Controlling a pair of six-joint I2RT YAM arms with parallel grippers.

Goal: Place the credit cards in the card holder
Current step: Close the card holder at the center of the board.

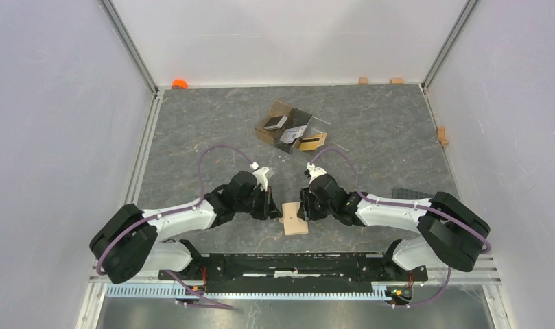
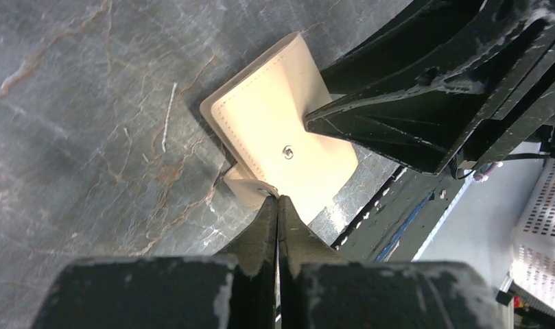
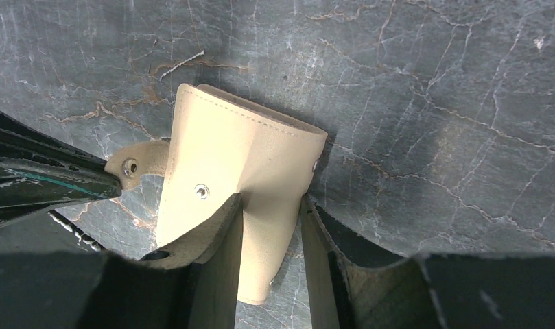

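Seen from above, a tan card holder lies at six o'clock on the grey table, between two grippers. The left gripper, at its nine o'clock, has its fingers pressed together on the thin snap tab. The right gripper, at three o'clock, clamps the folded body. The holder looks light and soft, and likely to buckle, so the tab and the fold edge seem the sensible holds. Only the top view shows the credit cards, in a clear divided box at twelve o'clock. Only the right wrist view shows the holder's cover bowing upward.
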